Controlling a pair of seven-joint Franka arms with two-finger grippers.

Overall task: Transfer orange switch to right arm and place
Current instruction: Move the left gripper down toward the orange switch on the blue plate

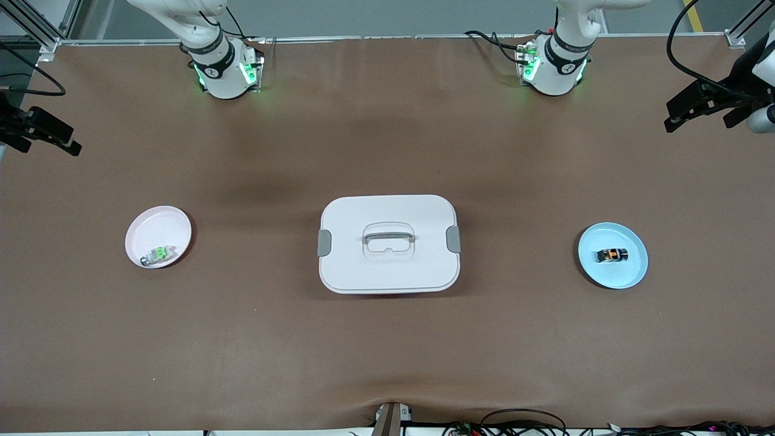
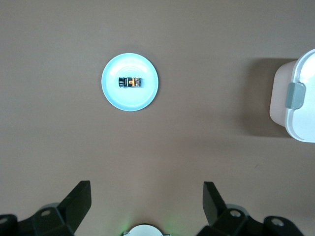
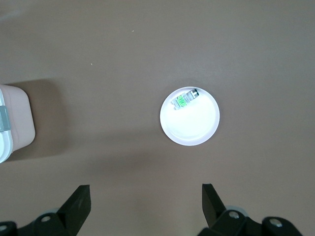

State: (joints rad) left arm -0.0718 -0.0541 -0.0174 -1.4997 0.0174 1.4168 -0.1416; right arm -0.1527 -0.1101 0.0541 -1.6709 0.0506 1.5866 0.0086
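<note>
The orange switch [image 1: 612,255] is just sitting in the blue plate [image 1: 629,275] down at the left arm's end of the counter [image 1: 387,351], so nothing's actually been grabbed yet. Looks to me like we're at step zero: the pickup hasn't begun.

Left end effector [image 2: 146,201] is up high over the counter near the edge, fingers spread wide and empty, with the plate and switch in plain sight of its wrist view. Right end effector [image 3: 145,201] is the same deal at its own end, released and holding nothing, looking down at the pink plate [image 1: 175,221] with the little clear-and-green component [image 1: 158,254] in it. The white lidded box [image 1: 389,243] sits between the two plates.

Next move, I'd guess: the left arm has to drop down over the blue plate and pinch that tiny switch squarely. It's small, so alignment matters. The right arm just waits for the handoff.
</note>
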